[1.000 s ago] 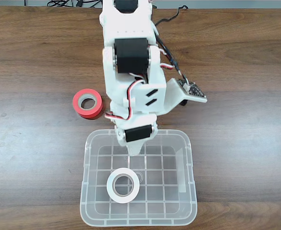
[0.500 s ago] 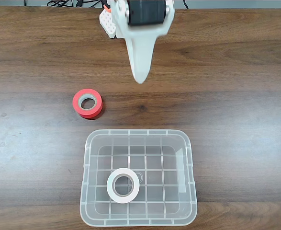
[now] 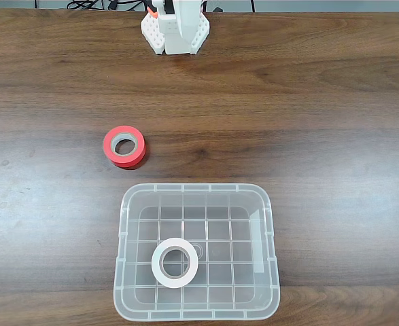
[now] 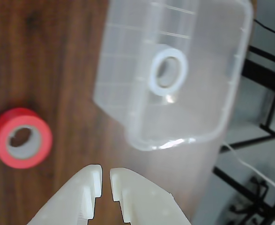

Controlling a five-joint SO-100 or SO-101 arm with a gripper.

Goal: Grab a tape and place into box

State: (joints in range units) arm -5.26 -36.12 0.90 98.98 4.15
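The tape [image 3: 156, 264], a small white ring, lies flat on the grid bottom of the box [image 3: 198, 187], a clear plastic tub at the near edge of the table in the fixed view. The wrist view shows the same tape [image 4: 169, 51] inside the box [image 4: 212, 93] from high above. At that view's bottom edge my gripper [image 4: 104, 172] hangs well away from the box, its white fingers almost touching with nothing between them. In the fixed view the arm [image 3: 177, 27] is folded back at the table's far edge.
A red-orange roll with a grey core [image 3: 111, 146] lies on the brown wooden table left of and behind the box, also seen in the wrist view [image 4: 39, 150]. Past the table edge, black frames and cables [image 4: 268, 117] show.
The arm has pulled up and back from over the box to the far edge of the table. The white tape has stayed in the box.
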